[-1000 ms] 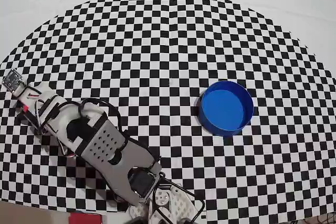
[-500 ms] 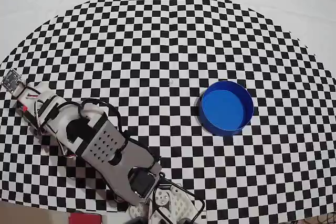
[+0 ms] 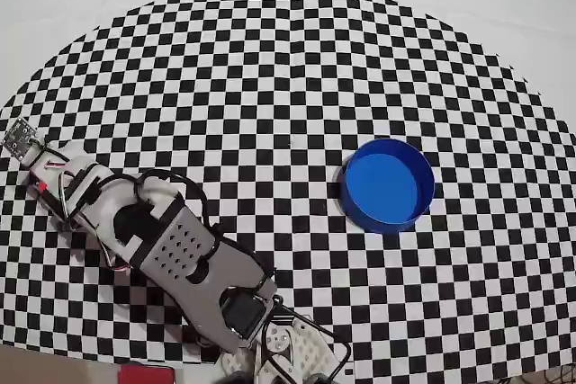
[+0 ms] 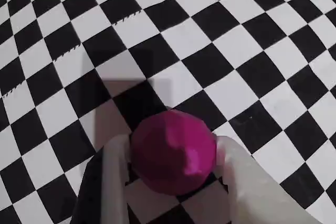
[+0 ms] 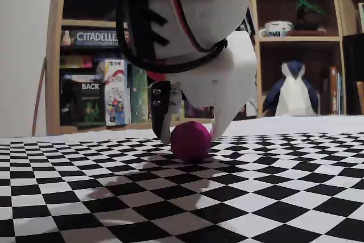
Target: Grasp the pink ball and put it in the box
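Wrist view is showing the pink ball (image 4: 173,150) sitting right between the jaws, fingers hugging both sides — gripper (image 4: 170,153) looking clamped on it. Overhead, nothing's shifting since a second ago, so the lift toward the blue box (image 3: 388,185) isn't starting yet.

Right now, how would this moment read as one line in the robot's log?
stage: grasping | pincer: fingers either side of pink ball, closure unclear | ball: on checkered mat | blue box: empty, apart
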Motion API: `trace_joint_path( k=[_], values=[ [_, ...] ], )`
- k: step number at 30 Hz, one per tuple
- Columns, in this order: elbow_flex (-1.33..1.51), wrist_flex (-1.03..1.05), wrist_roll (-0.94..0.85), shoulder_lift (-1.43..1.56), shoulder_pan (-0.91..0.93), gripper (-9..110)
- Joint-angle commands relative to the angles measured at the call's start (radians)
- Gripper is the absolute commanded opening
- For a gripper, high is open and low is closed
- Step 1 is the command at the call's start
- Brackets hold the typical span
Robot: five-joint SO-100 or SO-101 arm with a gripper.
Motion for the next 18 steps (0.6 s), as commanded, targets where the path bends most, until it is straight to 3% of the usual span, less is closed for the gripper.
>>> trace_joint_path(
  k=[1, 18],
  values=[
    [-0.023, 0.017, -0.005, 0.064, 0.006, 0],
    [0.094, 0.041, 0.0, 0.279, 0.014, 0]
  ],
)
